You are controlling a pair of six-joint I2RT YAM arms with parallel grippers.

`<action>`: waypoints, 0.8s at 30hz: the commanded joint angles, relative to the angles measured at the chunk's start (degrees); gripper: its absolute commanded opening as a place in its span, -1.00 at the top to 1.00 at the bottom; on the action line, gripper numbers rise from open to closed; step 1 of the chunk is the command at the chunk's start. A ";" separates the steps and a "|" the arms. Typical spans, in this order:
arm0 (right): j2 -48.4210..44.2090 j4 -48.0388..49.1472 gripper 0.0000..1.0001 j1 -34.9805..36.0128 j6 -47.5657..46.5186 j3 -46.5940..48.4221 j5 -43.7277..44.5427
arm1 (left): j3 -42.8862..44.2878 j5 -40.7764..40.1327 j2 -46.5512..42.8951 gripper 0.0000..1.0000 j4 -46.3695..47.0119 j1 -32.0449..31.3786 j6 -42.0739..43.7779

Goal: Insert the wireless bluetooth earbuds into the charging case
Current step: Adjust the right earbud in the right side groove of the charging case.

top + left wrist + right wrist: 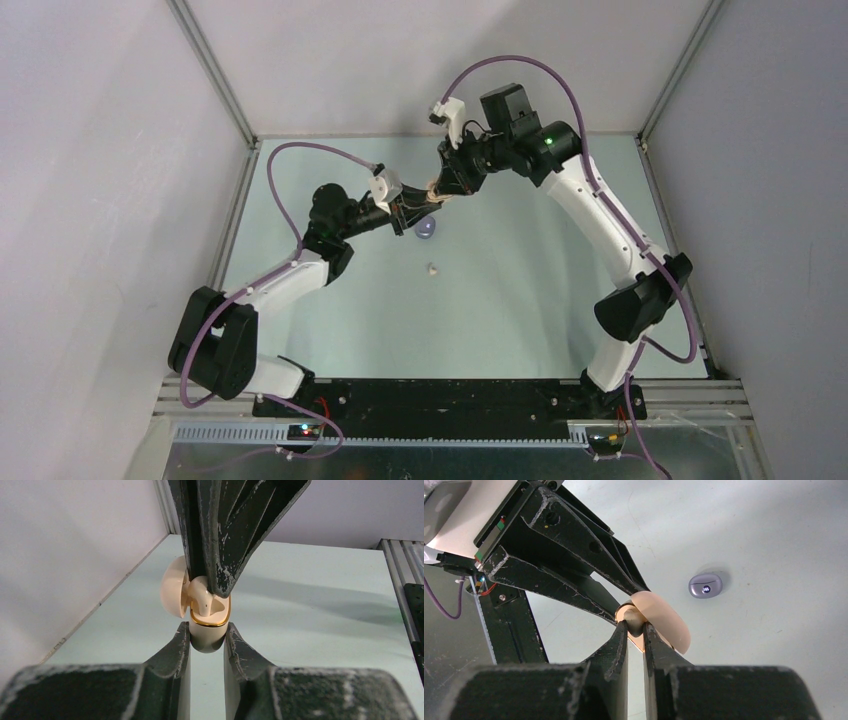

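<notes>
Top view, arms: left arm [290, 280] and right arm [600, 210] met tip to tip above the pale green table [520, 300], toward its far side; grips too small to tell here.
Top view, on the table: rounded purple charging case [426, 231] lay just below the meeting tips. A tiny loose cream-beige earbud [432, 268] lay nearer the bases, apart from it.
Left wrist view, left gripper [207, 640]: pressed in on the base of the open cream charging case with a gold rim [206, 632], held clear of the table, its domed lid [174, 592] swung out to the left.
Left wrist view, right gripper [206, 586]: came in from above, tips at the case mouth.
Left wrist view, bud: second cream-beige earbud [199, 594] sat partly inside the gold rim, smooth and pebble-like, against the right gripper's tip.
Right wrist view, right gripper: narrowed to a slim gap, pinching that bud at the case opening; lid seen as a peach dome just beyond.
Right wrist view only: lit display on the purple case, lying on the table well behind.
</notes>
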 commanded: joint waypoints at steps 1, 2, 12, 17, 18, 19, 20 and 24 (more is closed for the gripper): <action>-3.99 1.39 1.00 0.24 -0.46 3.80 0.43 | 2.68 -0.52 0.19 1.00 0.80 -0.32 0.84; -4.38 1.23 1.00 0.30 -0.55 4.06 0.72 | 2.68 -0.77 0.21 1.00 0.64 -0.37 0.90; -7.71 1.52 1.00 -0.40 6.12 2.80 8.32 | 2.21 -6.98 0.47 1.00 0.83 -0.84 -0.09; -10.41 4.49 1.00 -0.48 13.78 -2.41 13.22 | 1.70 -8.09 0.48 1.00 3.80 -0.91 -2.81; -10.57 4.75 1.00 -0.33 14.59 -2.94 13.75 | 1.64 -7.89 0.47 1.00 4.04 -1.04 -3.19; -10.75 5.46 1.00 -0.07 15.89 -3.85 15.20 | 1.58 -7.51 0.48 1.00 4.44 -1.08 -3.27; -10.75 5.77 1.00 0.18 16.83 -4.23 17.61 | 1.43 -7.47 0.51 1.00 4.67 -1.17 -3.61; -10.09 7.75 1.00 1.56 21.09 -5.41 22.34 | 1.22 -7.23 0.31 1.00 5.72 -1.42 -4.51</action>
